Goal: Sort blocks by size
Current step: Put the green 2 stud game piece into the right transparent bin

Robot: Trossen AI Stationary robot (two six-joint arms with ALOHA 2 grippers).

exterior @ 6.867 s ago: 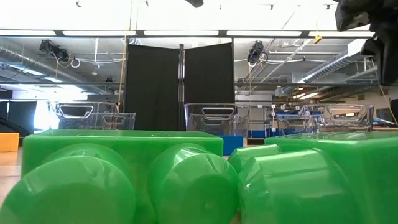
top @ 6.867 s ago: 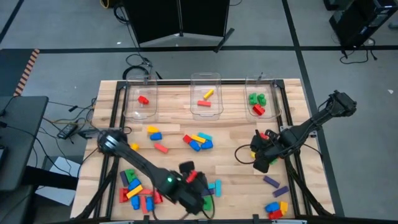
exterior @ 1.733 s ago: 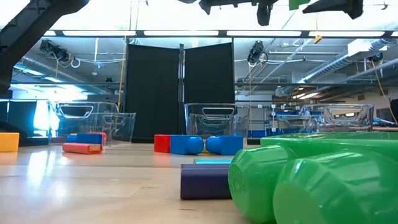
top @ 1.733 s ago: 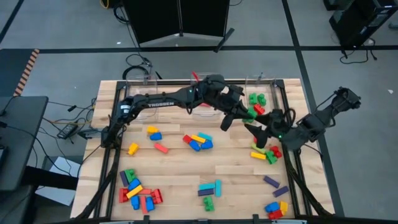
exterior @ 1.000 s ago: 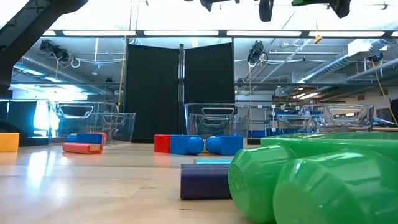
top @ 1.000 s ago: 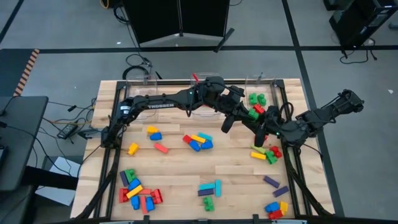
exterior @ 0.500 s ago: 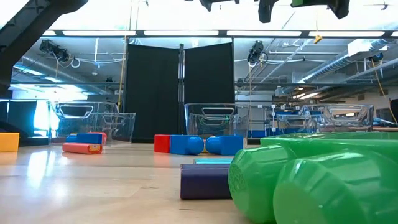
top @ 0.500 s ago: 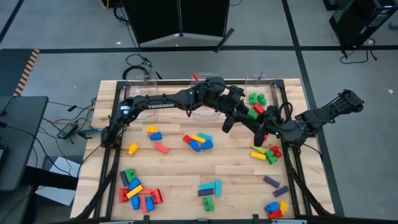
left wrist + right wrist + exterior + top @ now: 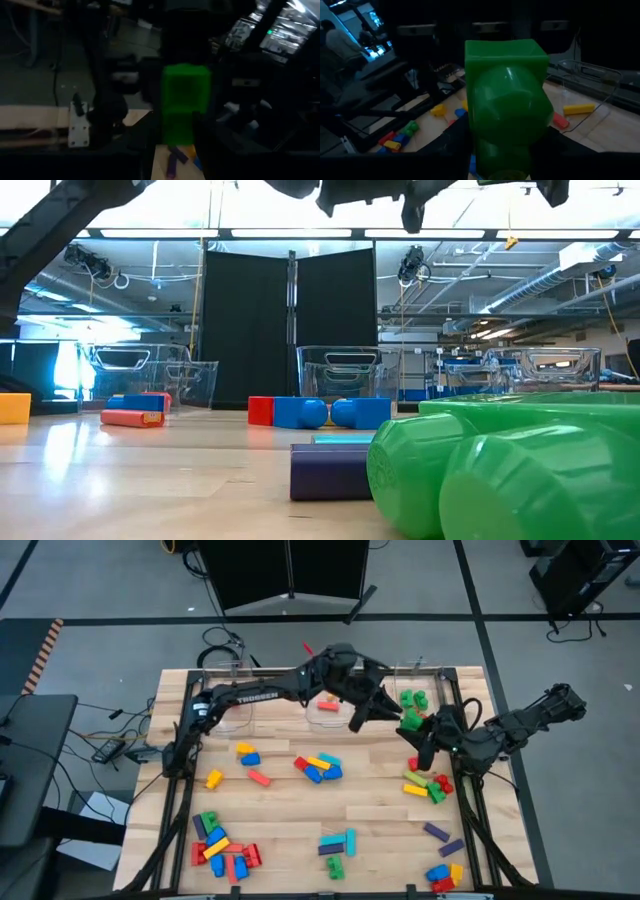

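My right gripper (image 9: 418, 736) is shut on a green block (image 9: 410, 721), held in the air by the right clear bin (image 9: 415, 690). The block fills the right wrist view (image 9: 507, 110). My left gripper (image 9: 357, 722) hangs open and empty in the air just left of it, between the middle bin (image 9: 331, 690) and the right bin. The green block shows beyond its fingers in the left wrist view (image 9: 185, 102). Many loose blocks lie on the table: a blue-yellow heap (image 9: 320, 768), a pile at the near left (image 9: 215, 845), and a few under my right gripper (image 9: 428, 786). My right gripper pinches the green block by two opposite sides (image 9: 475, 135) between its two fingers. A round stud of the block faces the wrist camera. The block is lifted clear of the table and the bins.
Three clear bins stand along the far edge; the left bin (image 9: 226, 690) holds a red block, and the middle bin yellow and red ones. Blocks lie at the near right (image 9: 442, 875) and near middle (image 9: 338, 845). Green blocks (image 9: 500, 470) and a purple one (image 9: 330, 470) lie close before the low camera.
My left gripper has moved toward the table's far edge. My right gripper has kept the green block in the air and shifted slightly toward the far edge.
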